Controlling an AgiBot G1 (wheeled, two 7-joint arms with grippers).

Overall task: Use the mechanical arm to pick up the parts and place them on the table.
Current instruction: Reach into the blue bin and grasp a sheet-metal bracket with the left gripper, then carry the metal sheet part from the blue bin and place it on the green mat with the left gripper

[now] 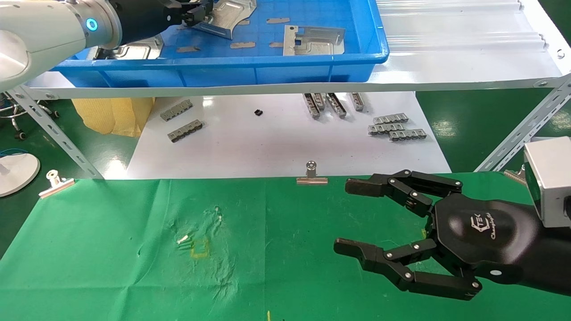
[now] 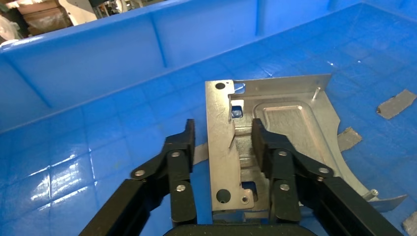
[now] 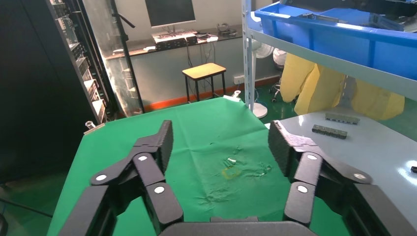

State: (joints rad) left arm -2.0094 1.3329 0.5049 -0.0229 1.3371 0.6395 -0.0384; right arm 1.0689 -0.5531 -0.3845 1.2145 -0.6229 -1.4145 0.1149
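My left gripper [image 1: 196, 13] is inside the blue tray [image 1: 267, 71], open, with its jaws either side of the upright flange of a silvery sheet-metal part [image 1: 229, 15]. In the left wrist view [image 2: 223, 130] one finger [image 2: 184, 147] stands clear of the flange and the other [image 2: 265, 147] lies close against the part [image 2: 290, 118]. A second part [image 1: 314, 40] lies at the tray's right, a third [image 1: 129, 51] under my left arm. My right gripper [image 1: 347, 215], glossy black with a white logo, hovers open and empty over the green table [image 1: 111, 249]; the right wrist view [image 3: 221, 132] shows it too.
The tray sits on a white shelf [image 1: 446, 67] with angled metal legs [image 1: 522, 133]. Below it, a white board [image 1: 276, 142] carries grey slotted strips [image 1: 395, 129]. Binder clips [image 1: 312, 174] [image 1: 55, 183] hold the cloth's far edge. Grey tape patches [image 1: 243, 44] lie in the tray.
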